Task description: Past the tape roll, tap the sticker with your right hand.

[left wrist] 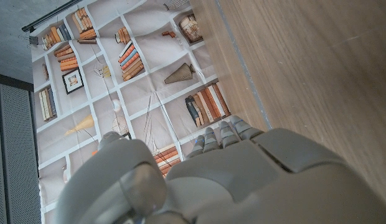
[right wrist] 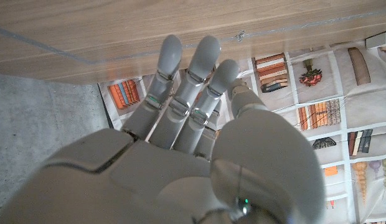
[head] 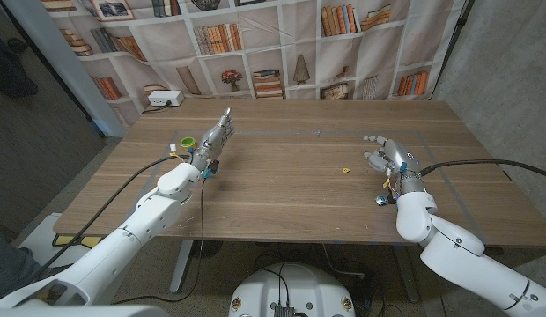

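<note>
Sticker (head: pixel 345 169), a small yellow speck, lies mid-table (head: pixel 291 189), just left of the right hand (head: pixel 387 157), whose fingers are spread and hold nothing. Left hand (head: pixel 216 139) stands open too; the green thing (head: pixel 188 142) beside it is probably the tape roll.

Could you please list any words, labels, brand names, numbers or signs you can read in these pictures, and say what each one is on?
No text can be read in any view.
Book spines on the bookshelf backdrop: too small and blurred to read.
Tape roll: no readable label.
Yellow sticker: too small to tell.
Left hand and right hand: no markings that can be read.
</note>
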Robot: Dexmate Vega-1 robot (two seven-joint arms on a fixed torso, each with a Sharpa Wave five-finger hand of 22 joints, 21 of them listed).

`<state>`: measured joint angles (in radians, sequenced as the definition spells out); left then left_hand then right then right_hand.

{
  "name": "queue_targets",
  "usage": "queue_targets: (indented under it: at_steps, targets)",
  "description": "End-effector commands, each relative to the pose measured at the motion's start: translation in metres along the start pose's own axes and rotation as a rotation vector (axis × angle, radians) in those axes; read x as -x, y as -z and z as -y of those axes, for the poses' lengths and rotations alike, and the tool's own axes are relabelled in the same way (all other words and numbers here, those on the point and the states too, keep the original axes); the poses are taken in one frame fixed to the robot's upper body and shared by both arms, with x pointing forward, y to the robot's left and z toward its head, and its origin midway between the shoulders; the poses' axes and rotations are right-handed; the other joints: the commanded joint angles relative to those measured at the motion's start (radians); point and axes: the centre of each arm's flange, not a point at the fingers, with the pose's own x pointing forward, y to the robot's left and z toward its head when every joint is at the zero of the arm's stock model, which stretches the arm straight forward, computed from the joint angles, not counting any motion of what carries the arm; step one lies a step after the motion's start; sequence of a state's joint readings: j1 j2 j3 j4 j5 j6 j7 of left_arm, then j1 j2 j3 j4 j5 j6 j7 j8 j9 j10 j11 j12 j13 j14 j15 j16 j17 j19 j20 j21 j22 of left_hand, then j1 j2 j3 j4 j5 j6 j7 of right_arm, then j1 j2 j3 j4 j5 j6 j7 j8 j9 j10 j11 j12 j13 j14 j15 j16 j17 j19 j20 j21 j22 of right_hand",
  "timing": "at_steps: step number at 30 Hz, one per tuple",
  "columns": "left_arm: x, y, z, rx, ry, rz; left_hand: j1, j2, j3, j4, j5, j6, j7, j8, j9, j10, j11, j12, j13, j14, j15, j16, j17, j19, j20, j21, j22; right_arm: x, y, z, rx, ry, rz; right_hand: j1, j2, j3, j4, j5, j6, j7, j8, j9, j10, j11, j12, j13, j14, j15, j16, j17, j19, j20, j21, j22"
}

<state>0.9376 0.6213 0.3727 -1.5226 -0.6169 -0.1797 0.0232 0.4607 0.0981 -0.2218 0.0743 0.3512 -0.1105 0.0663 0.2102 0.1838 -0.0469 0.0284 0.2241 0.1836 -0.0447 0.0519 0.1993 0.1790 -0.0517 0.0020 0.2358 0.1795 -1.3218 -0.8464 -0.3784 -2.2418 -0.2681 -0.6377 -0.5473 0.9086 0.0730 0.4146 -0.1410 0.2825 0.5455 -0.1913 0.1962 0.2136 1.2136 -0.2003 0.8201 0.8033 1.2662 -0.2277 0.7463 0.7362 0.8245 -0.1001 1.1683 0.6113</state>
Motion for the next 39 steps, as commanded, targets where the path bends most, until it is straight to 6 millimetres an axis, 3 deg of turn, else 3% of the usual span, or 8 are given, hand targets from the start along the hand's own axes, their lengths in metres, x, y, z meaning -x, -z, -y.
queue_targets:
  at_steps: [1, 9, 12, 15, 25, 39]
  targets:
    - [-0.003, -0.003, 0.002, -0.011, 0.003, -0.010, 0.009, 0.001, -0.006, -0.002, -0.004, -0.004, 0.004, -0.001, 0.004, 0.001, 0.005, 0.001, 0.004, 0.000, 0.004, 0.001, 0.005, -0.006, -0.004, 0.003, 0.002, -0.002, -0.008, -0.007, 0.079, -0.021, 0.041, -0.011, -0.001, 0.000, -0.005, 0.012, 0.003, -0.002, -0.006, -0.001, 0.009, 0.001, -0.002, -0.002, 0.011, -0.002, -0.006, 0.001, -0.008, -0.111, 0.012, -0.002]
    - [-0.001, -0.006, 0.002, -0.018, 0.000, -0.005, 0.013, 0.002, -0.007, -0.003, -0.005, 0.001, 0.003, -0.001, 0.005, 0.001, 0.000, -0.001, 0.004, -0.004, 0.002, -0.002, 0.005, -0.014, -0.006, -0.002, 0.003, -0.006, -0.009, -0.007, 0.150, -0.011, 0.078, -0.011, 0.004, 0.003, -0.011, 0.018, 0.005, -0.015, -0.005, -0.002, 0.005, 0.002, -0.011, -0.017, 0.007, -0.002, -0.022, -0.011, -0.017, -0.112, 0.024, -0.006]
    - [-0.002, -0.008, 0.003, -0.022, 0.002, -0.003, 0.014, 0.002, -0.007, -0.003, -0.006, 0.002, 0.003, -0.001, 0.005, 0.002, -0.001, -0.001, 0.004, -0.004, 0.001, -0.003, 0.005, -0.016, -0.005, -0.004, 0.003, -0.008, -0.006, -0.007, 0.155, -0.009, 0.077, -0.012, 0.009, -0.007, -0.018, 0.023, 0.047, -0.018, 0.003, -0.004, 0.054, 0.003, 0.007, -0.027, 0.063, -0.002, -0.025, -0.047, 0.006, -0.112, 0.062, -0.016]
    - [-0.002, -0.011, 0.006, -0.033, 0.001, -0.001, 0.016, 0.003, -0.008, -0.004, -0.006, 0.006, 0.000, 0.000, 0.005, 0.009, -0.003, 0.001, 0.004, -0.003, 0.000, -0.003, 0.005, -0.017, -0.005, -0.005, 0.003, -0.010, -0.003, -0.007, 0.208, -0.001, 0.072, -0.010, 0.007, -0.008, -0.020, 0.026, 0.065, -0.018, 0.006, -0.004, 0.068, 0.002, 0.011, -0.031, 0.076, -0.002, -0.021, -0.050, 0.013, -0.112, 0.074, -0.021]
    - [-0.001, -0.014, 0.008, -0.047, -0.015, -0.005, 0.021, 0.003, -0.010, -0.005, -0.009, 0.020, 0.000, 0.003, 0.005, 0.022, -0.003, 0.002, 0.005, -0.001, -0.009, -0.004, 0.005, -0.014, -0.023, -0.007, 0.003, -0.012, -0.001, -0.010, 0.265, -0.037, 0.077, -0.032, 0.008, -0.009, -0.012, 0.028, 0.069, -0.017, -0.003, -0.005, 0.061, 0.001, 0.004, -0.040, 0.071, -0.001, -0.030, -0.050, 0.000, -0.110, 0.092, -0.035]
    - [0.001, -0.018, 0.009, -0.048, -0.021, 0.012, 0.024, 0.004, -0.011, -0.006, -0.011, 0.021, -0.003, 0.001, 0.005, 0.022, -0.003, -0.001, 0.005, -0.004, -0.009, -0.007, 0.005, -0.020, -0.018, -0.012, 0.003, -0.009, -0.007, -0.018, 0.323, -0.099, 0.107, -0.050, 0.009, -0.009, -0.010, 0.026, 0.075, -0.018, -0.004, -0.005, 0.069, 0.001, 0.005, -0.048, 0.074, -0.002, -0.038, -0.054, -0.010, -0.110, 0.112, -0.049]
